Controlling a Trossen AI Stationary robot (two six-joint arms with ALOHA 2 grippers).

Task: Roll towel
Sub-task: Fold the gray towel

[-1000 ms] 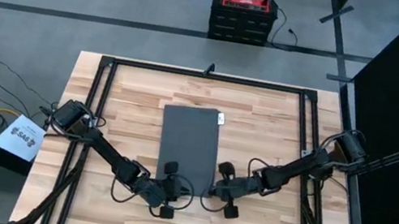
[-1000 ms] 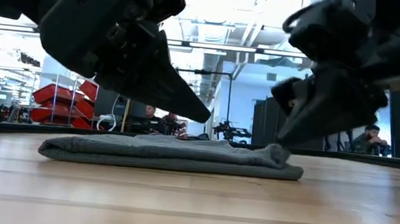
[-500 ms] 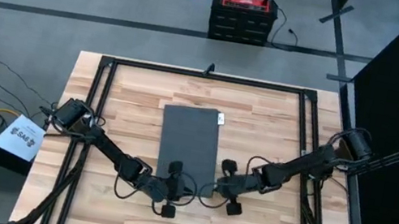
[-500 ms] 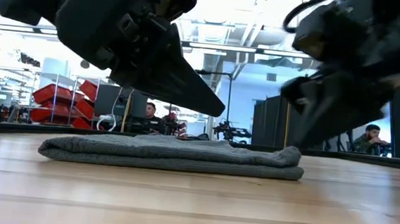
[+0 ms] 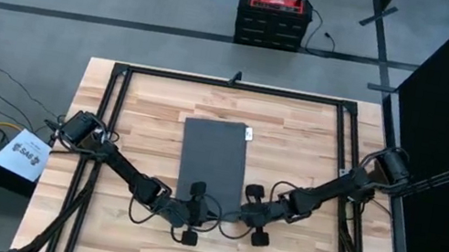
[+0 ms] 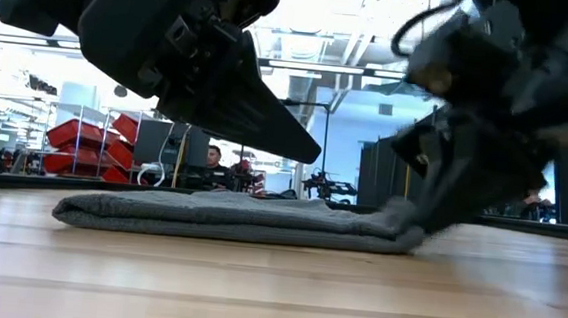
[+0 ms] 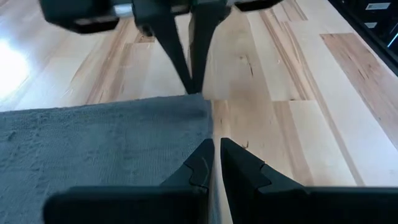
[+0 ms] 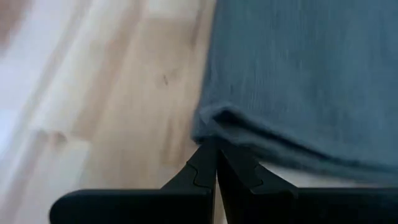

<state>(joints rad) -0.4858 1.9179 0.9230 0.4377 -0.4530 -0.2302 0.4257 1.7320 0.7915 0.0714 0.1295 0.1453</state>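
The dark grey towel (image 5: 213,157) lies folded in a long rectangle on the wooden table, with its white tag (image 5: 248,134) at the far right corner. My left gripper (image 5: 196,195) is shut and hangs a little above the towel's near edge (image 7: 205,134); in the low view its fingertips (image 6: 309,156) are clear of the cloth. My right gripper (image 5: 245,206) is shut at the towel's near right corner (image 8: 214,121), down at table level (image 6: 418,224). My right gripper pinches the towel's near right corner (image 7: 198,96) at its fingertips, coming slanting down from the table's right. The corner is bunched and raised slightly (image 6: 399,212). The rest of the towel lies flat on the table. How many layers it holds does not show.
Black frame rails (image 5: 113,125) run along the table's left, right and far sides. A red and black box (image 5: 271,18) stands on the floor beyond the far edge. Bare wood lies on both sides of the towel. People sit in the room behind (image 6: 213,164).
My right gripper has gone down and toward the towel's near right corner, and is now at table level against it. My left gripper has shifted a little toward the table's right, staying above the near edge. The towel's corner stays bunched up; the rest has not moved.
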